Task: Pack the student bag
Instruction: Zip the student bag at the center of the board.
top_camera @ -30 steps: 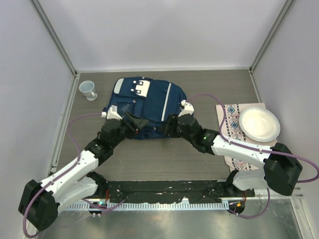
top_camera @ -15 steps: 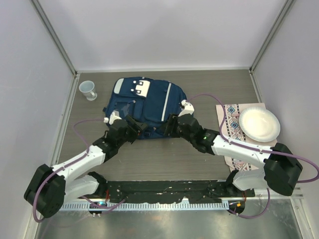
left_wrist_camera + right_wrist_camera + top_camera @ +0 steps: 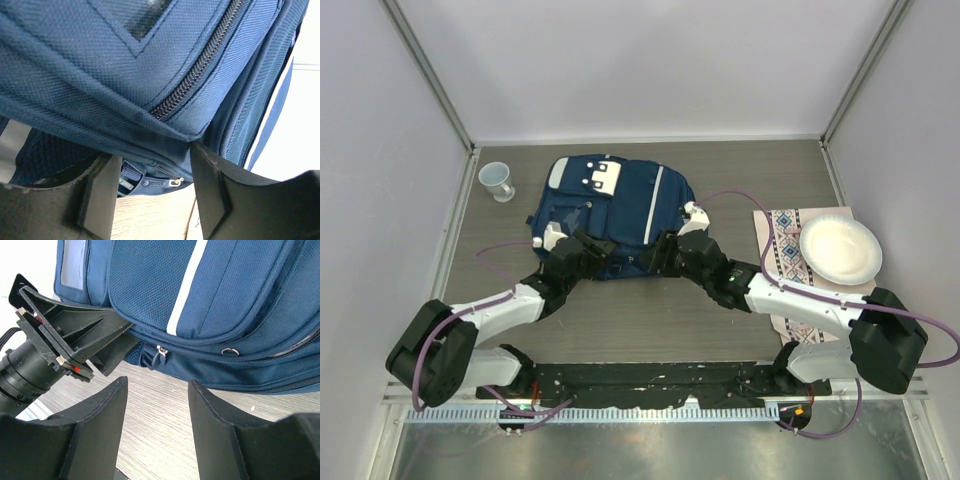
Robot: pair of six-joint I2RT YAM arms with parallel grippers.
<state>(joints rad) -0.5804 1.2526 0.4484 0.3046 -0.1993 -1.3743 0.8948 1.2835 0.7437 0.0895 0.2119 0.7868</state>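
Note:
The student bag (image 3: 610, 205), navy blue with a white stripe, lies flat at the middle back of the table. My left gripper (image 3: 588, 250) is at its near edge. In the left wrist view my left gripper (image 3: 152, 155) stands open, the bag's (image 3: 150, 60) bottom seam draped over its fingertips and a zipper pull (image 3: 160, 182) showing in the gap. My right gripper (image 3: 655, 258) faces the same edge from the right. It is open (image 3: 157, 382) over bare table, a little short of the bag (image 3: 225, 300) and another zipper pull (image 3: 161, 354).
A small white cup (image 3: 497, 181) stands at the back left. A white plate (image 3: 840, 250) rests on a patterned cloth (image 3: 786, 258) at the right. Grey walls close in the table on three sides. The left gripper's body (image 3: 75, 337) is close to my right fingers.
My left arm has dropped lower and pushed its gripper in under the bag's near edge. The right arm has not moved.

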